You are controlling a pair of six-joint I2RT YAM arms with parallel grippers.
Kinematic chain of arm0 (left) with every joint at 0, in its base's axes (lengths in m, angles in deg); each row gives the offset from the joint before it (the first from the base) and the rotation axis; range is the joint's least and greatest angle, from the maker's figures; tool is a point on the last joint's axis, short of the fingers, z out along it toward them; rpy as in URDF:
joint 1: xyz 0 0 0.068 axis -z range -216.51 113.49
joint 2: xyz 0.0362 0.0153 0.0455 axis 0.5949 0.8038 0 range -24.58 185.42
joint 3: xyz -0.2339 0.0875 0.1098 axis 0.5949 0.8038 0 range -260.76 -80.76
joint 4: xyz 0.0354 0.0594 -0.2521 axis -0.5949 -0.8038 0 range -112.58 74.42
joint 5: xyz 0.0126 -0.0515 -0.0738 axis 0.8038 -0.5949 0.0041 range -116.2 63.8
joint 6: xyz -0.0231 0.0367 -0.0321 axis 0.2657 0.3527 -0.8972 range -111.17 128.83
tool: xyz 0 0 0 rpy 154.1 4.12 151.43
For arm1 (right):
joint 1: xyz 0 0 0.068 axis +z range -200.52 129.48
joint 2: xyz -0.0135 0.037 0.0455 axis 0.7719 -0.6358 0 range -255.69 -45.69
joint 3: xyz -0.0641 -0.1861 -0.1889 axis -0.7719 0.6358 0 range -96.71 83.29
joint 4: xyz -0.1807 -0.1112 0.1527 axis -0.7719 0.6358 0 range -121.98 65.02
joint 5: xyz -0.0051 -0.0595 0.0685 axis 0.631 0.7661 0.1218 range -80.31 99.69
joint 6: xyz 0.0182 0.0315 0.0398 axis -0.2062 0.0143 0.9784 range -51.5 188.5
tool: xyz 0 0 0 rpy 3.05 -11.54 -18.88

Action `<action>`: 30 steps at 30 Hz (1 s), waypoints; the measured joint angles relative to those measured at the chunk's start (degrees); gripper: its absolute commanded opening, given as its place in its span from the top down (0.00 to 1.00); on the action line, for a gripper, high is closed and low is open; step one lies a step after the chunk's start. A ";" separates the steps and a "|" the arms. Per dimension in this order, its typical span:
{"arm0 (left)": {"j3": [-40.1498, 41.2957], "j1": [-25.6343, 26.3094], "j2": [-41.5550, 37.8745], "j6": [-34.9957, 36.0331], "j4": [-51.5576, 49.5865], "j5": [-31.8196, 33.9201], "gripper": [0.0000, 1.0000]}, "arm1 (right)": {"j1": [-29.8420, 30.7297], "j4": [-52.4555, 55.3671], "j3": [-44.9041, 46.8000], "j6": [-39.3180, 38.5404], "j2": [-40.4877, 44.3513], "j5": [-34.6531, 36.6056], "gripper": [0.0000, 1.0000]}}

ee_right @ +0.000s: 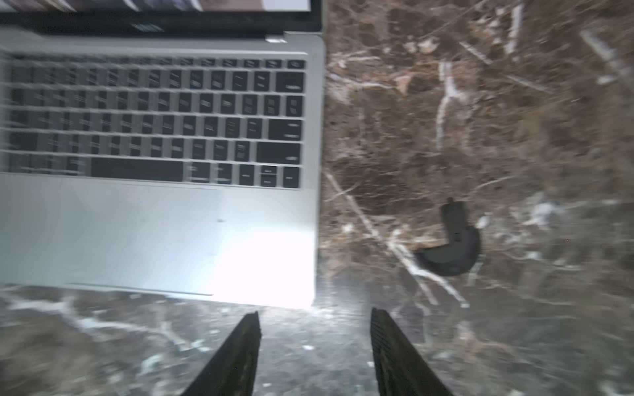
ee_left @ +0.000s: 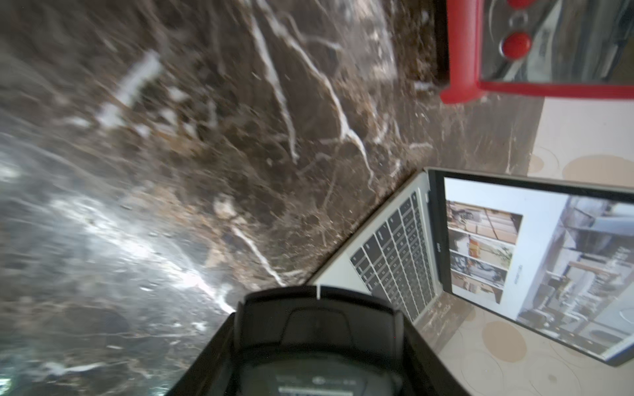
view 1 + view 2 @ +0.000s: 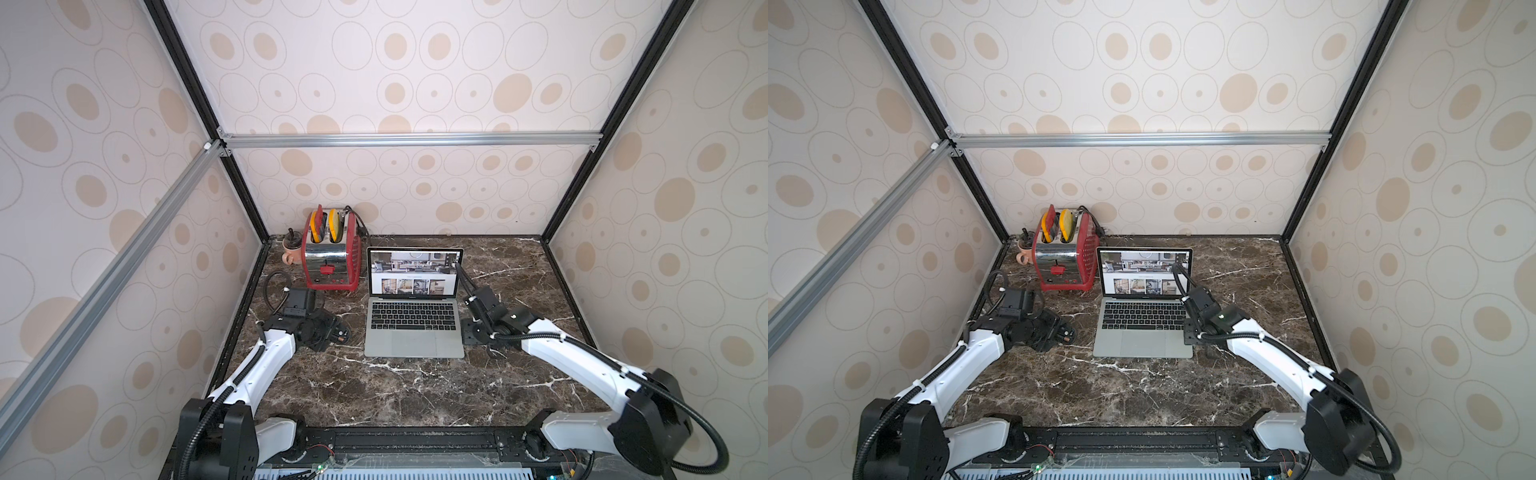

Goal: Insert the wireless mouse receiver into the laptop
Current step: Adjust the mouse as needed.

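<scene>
Laptop (image 3: pixel 414 332) sits on brown marble tabletop (image 3: pixel 395 395); left gripper (image 3: pixel 327 332) clamps mouse (image 2: pixel 319 337), right gripper (image 1: pixel 315 312) gapes.

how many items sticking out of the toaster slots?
2. A red-and-yellow one in the toaster's slot nearer the mug; a yellow one in the slot nearer the laptop. Anything sunk deeper would be hidden.

No text can be read anywhere. The laptop (image 3: pixel 413 332) shows a white web page and key legends, all too small or blurred. A pale label on the black casing (image 2: pixel 319 329) in the left wrist view is illegible.
</scene>
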 measured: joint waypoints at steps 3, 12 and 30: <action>1.22 6.47 1.95 -8.35 9.44 2.01 1.00 | 1.55 -18.03 8.74 10.03 2.27 -5.99 0.35; 1.90 17.22 2.64 -21.94 25.14 13.73 1.00 | 5.79 -53.94 8.04 28.17 -10.62 -14.73 0.00; 12.68 21.92 3.72 -21.97 59.47 24.48 1.00 | 10.67 -75.89 0.13 45.05 -24.20 -15.93 0.00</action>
